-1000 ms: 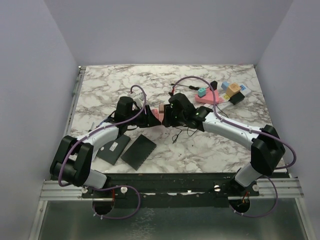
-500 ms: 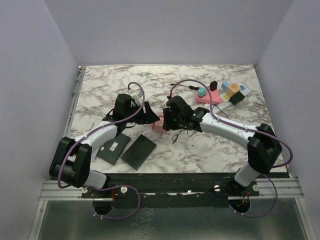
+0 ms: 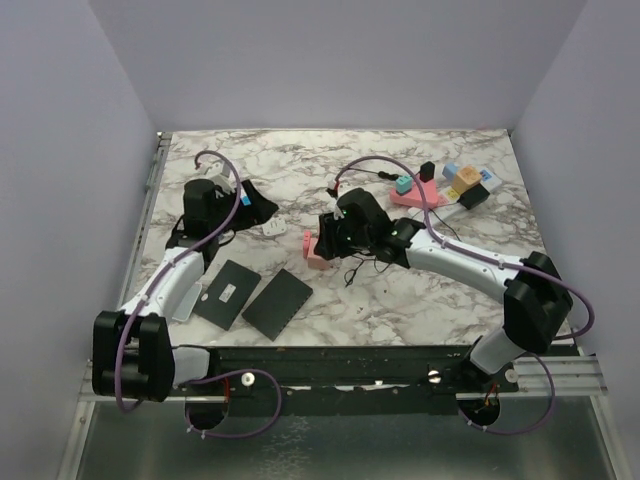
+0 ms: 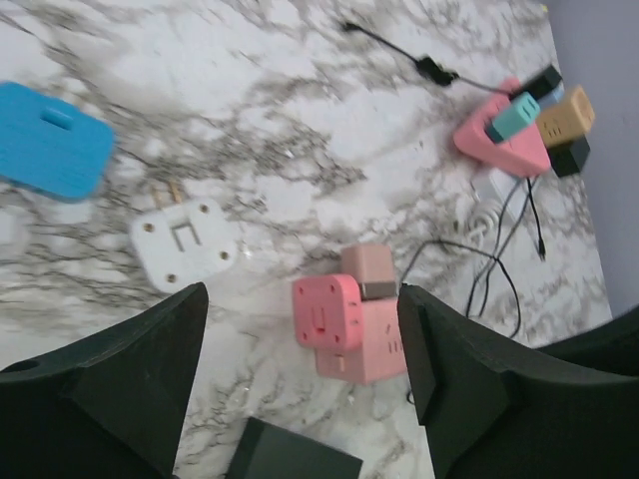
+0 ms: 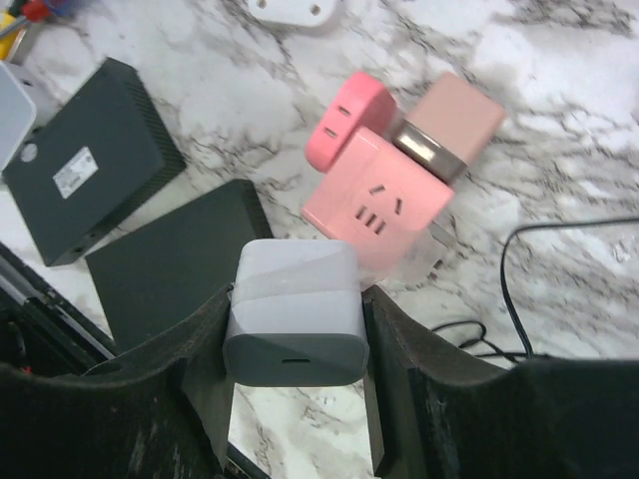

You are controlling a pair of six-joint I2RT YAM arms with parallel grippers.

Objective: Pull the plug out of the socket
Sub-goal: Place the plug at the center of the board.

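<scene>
The socket [image 5: 374, 205] is a pink cube with outlet slots on its faces, lying on the marble table [image 3: 420, 290] just left of my right gripper [image 3: 328, 240]. A dusty-pink plug [image 5: 449, 125] is still seated in its far side. My right gripper [image 5: 295, 304] is shut on a white square plug [image 5: 292, 309], held clear of the socket and just in front of it. My left gripper [image 4: 300, 299] is open with nothing in it. It hovers back at the left [image 3: 255, 205], high above the table.
A white adapter [image 4: 185, 239] and a blue block [image 4: 50, 140] lie near the left gripper. Two flat black pads [image 3: 228, 293] [image 3: 277, 302] sit at the near left. A pink wedge with coloured plugs [image 3: 420, 190] stands at the far right. Thin black cables [image 3: 365, 268] run beneath the right arm.
My left gripper has opened, let go of the pink socket and drawn back to the far left. The socket now lies on the table. My right gripper still holds the white plug.
</scene>
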